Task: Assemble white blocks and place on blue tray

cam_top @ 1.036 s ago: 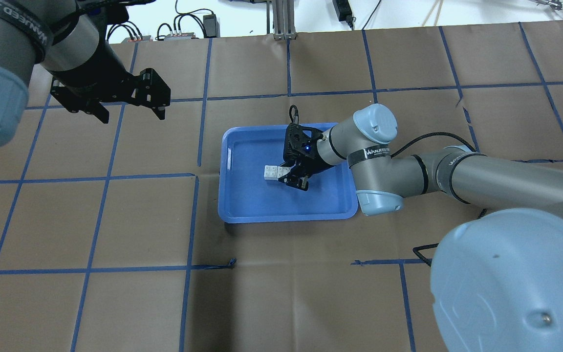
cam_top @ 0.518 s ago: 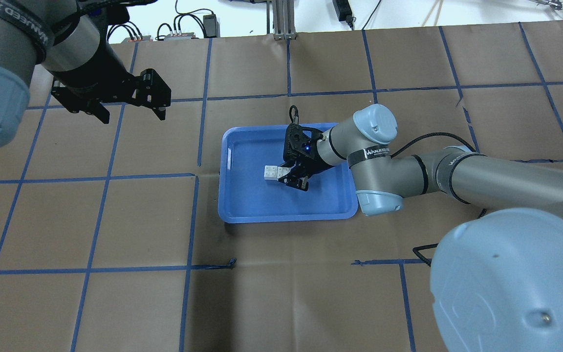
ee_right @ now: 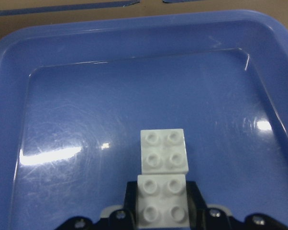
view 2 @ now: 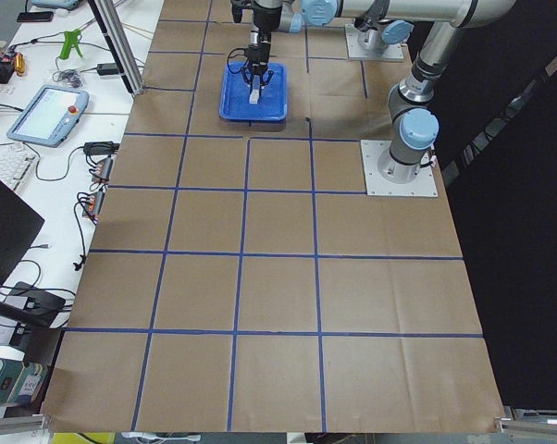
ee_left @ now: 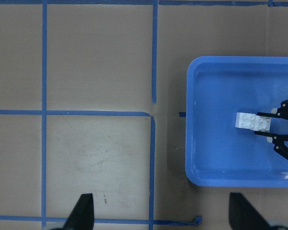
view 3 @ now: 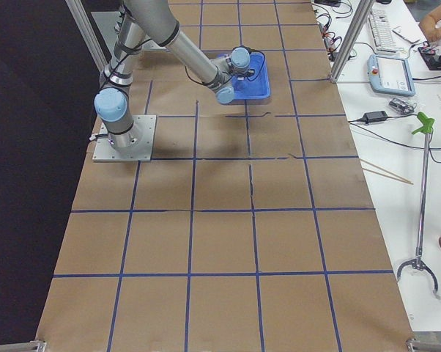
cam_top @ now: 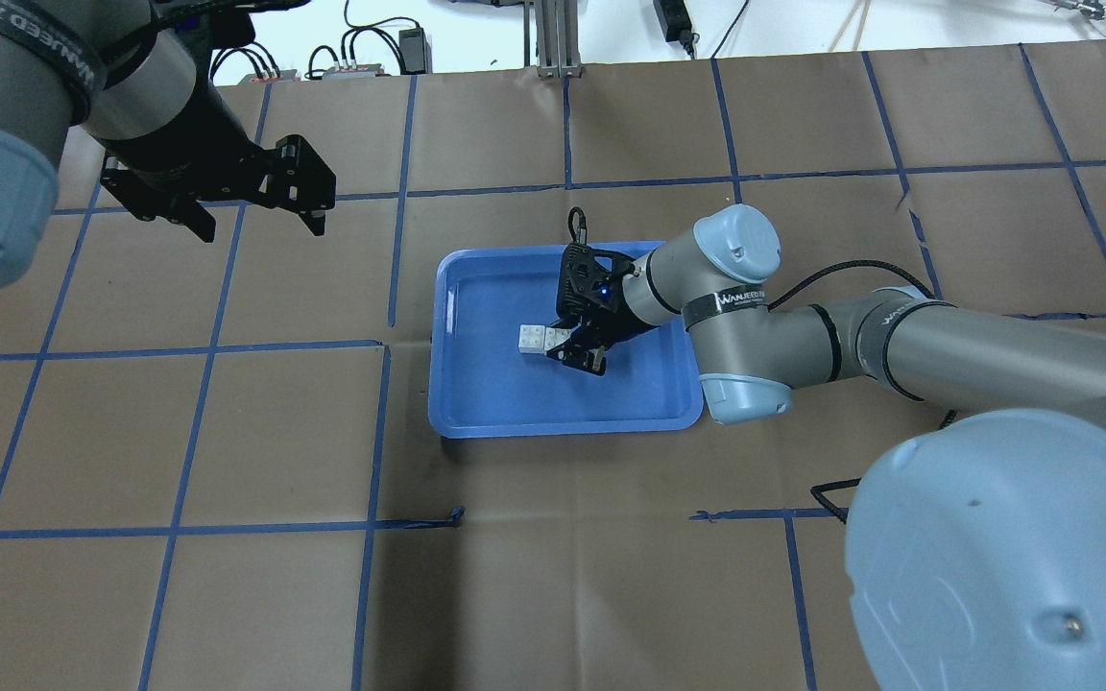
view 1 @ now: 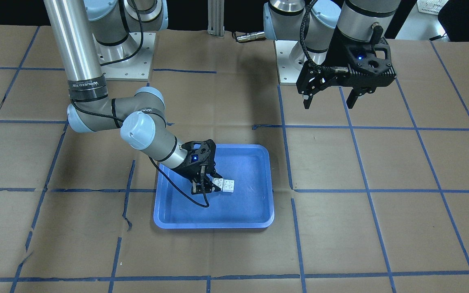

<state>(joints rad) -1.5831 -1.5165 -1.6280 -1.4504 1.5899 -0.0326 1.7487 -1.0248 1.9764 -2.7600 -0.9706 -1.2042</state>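
Observation:
The two white blocks (cam_top: 539, 339) lie side by side on the floor of the blue tray (cam_top: 563, 427), near its middle. My right gripper (cam_top: 577, 350) reaches low into the tray and is shut on the near brick. The right wrist view shows that brick between the pads (ee_right: 194, 203), with the other brick (ee_right: 163, 151) just ahead. The blocks (view 1: 226, 185) and right gripper (view 1: 206, 188) also show in the front view. My left gripper (cam_top: 251, 216) is open and empty, high above the table to the left of the tray. Its wrist view shows the blocks (ee_left: 251, 121) in the tray (ee_left: 192, 143).
Brown paper with a blue tape grid (cam_top: 380, 432) covers the table. A black cable (cam_top: 831, 494) hangs from the right arm. Cables and power supplies (cam_top: 414, 43) lie beyond the far edge.

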